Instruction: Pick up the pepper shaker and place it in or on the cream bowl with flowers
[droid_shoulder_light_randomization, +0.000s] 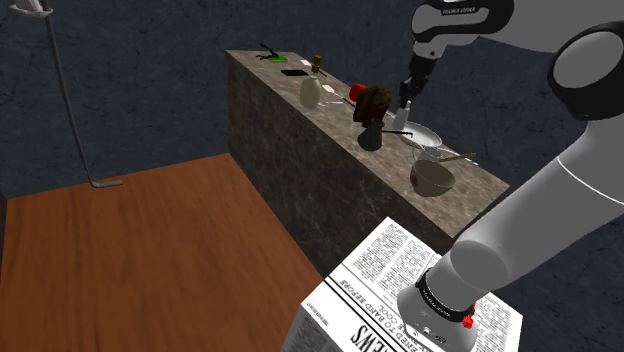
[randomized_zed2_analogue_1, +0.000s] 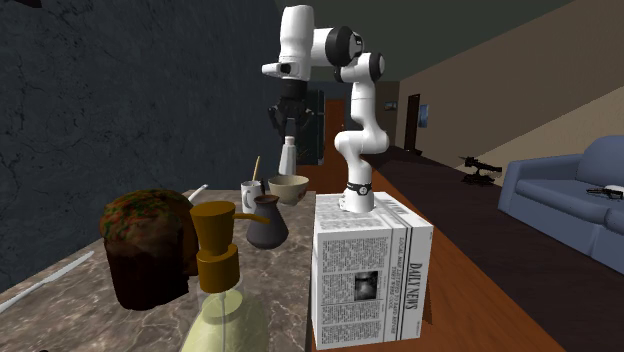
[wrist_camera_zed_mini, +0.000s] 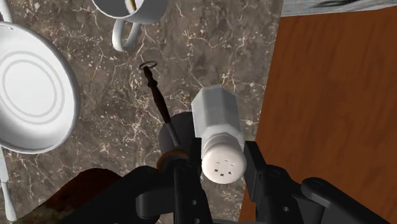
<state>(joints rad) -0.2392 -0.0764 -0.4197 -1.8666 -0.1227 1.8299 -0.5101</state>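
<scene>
My gripper is shut on the pepper shaker, a white faceted shaker with a rounded, holed cap. The black fingers clasp it just below the cap. In the second exterior view the gripper holds the shaker upright, well above the counter. The cream bowl stands on the counter below it in that view. In the shoulder view this bowl is at the counter's near end, and the gripper with the shaker hangs above and beyond it.
On the marble counter are a white mug with a spoon, a white dish, a dark long-handled pot under the gripper, a brown muffin and a soap dispenser. Wood floor lies beside the counter.
</scene>
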